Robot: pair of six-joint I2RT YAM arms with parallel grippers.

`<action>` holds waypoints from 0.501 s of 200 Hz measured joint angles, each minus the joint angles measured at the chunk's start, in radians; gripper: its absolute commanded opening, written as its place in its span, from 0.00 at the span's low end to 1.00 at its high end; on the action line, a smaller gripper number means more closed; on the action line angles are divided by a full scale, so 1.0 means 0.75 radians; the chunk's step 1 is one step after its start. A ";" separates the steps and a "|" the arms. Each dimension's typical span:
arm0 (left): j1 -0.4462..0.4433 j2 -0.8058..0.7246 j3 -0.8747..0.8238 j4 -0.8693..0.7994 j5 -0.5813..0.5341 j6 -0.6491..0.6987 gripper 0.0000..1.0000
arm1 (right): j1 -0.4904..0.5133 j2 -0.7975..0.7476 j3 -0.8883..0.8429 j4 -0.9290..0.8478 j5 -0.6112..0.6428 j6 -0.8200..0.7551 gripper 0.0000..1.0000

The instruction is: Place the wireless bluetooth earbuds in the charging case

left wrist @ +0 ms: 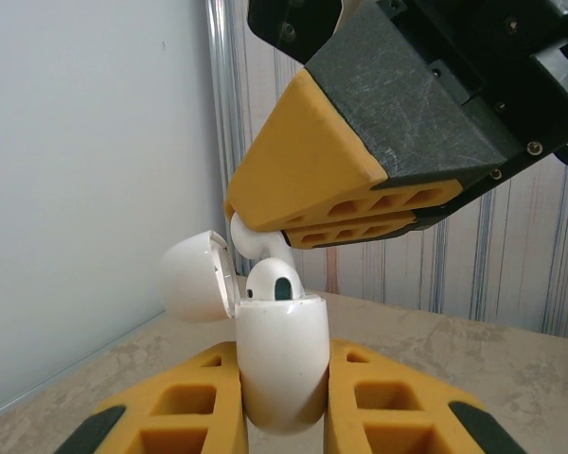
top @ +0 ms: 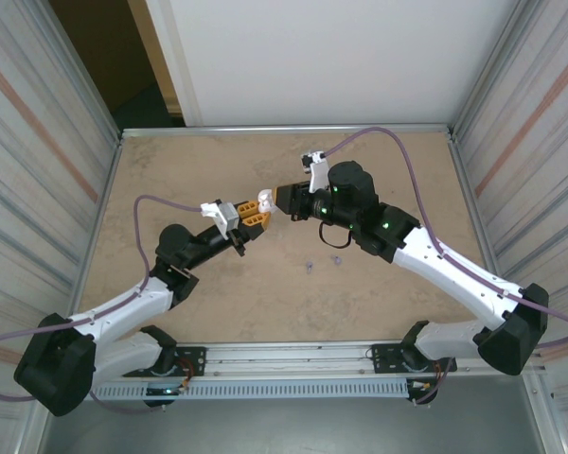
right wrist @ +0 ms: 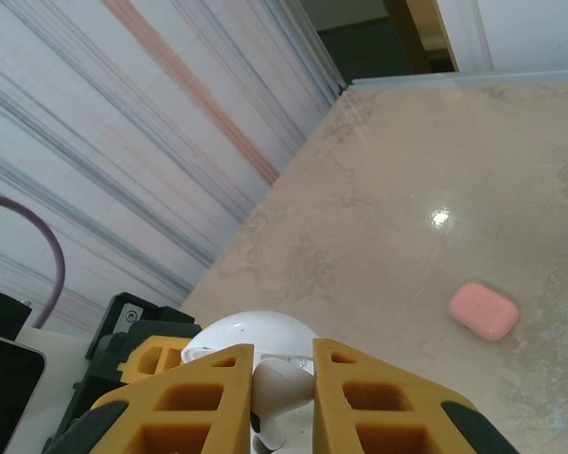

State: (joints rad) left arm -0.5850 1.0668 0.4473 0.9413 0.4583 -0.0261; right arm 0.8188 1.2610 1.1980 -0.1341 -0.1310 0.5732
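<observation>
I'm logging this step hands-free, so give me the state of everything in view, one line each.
white case: lid open, upright, held by left gripper
seated earbud: white, in white case
held earbud: white, pinched by right gripper above case, not seated
pink case: closed, on table
purple earbuds: loose on table

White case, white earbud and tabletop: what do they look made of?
White case: likely hard plastic, smooth semi-gloss, soft highlights on its rounded shell. White earbud: apparently the same glossy plastic. Tabletop: mottled beige, stone-look, probably laminate; polished enough to mirror a light spot in the right wrist view.
</observation>
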 measured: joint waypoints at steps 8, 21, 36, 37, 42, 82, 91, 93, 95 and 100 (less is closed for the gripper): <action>0.000 0.000 0.000 0.000 0.000 0.000 0.00 | 0.000 0.000 0.000 0.000 -0.001 0.003 0.18; 0.000 0.000 0.000 0.001 0.000 0.000 0.00 | 0.000 0.000 0.000 0.000 -0.004 0.004 0.19; 0.000 0.001 0.000 0.006 0.000 -0.001 0.00 | 0.000 0.000 0.000 0.001 -0.007 0.014 0.19; 0.000 0.001 0.000 0.006 0.000 -0.001 0.00 | 0.000 0.000 0.000 0.002 -0.008 0.016 0.19; 0.000 0.001 0.000 0.009 0.000 -0.001 0.00 | 0.000 0.000 0.000 0.004 -0.011 0.020 0.19; 0.000 0.001 0.000 0.021 0.000 -0.005 0.00 | 0.000 0.000 -0.001 0.014 -0.031 0.038 0.19; 0.000 0.001 0.000 0.029 -0.001 -0.005 0.00 | 0.000 0.000 -0.001 0.018 -0.032 0.039 0.19; 0.000 0.001 0.000 0.031 -0.001 -0.005 0.00 | 0.000 0.000 -0.001 0.018 -0.032 0.039 0.19; 0.000 0.001 0.000 0.032 -0.001 -0.005 0.00 | 0.000 0.000 -0.001 0.019 -0.032 0.039 0.19; 0.000 0.001 0.000 0.036 -0.001 -0.005 0.00 | 0.000 0.000 -0.001 0.019 -0.033 0.041 0.19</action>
State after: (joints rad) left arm -0.5850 1.0672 0.4473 0.9680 0.4580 -0.0299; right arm 0.8188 1.2610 1.1976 -0.1196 -0.1555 0.6037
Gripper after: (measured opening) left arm 0.194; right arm 0.190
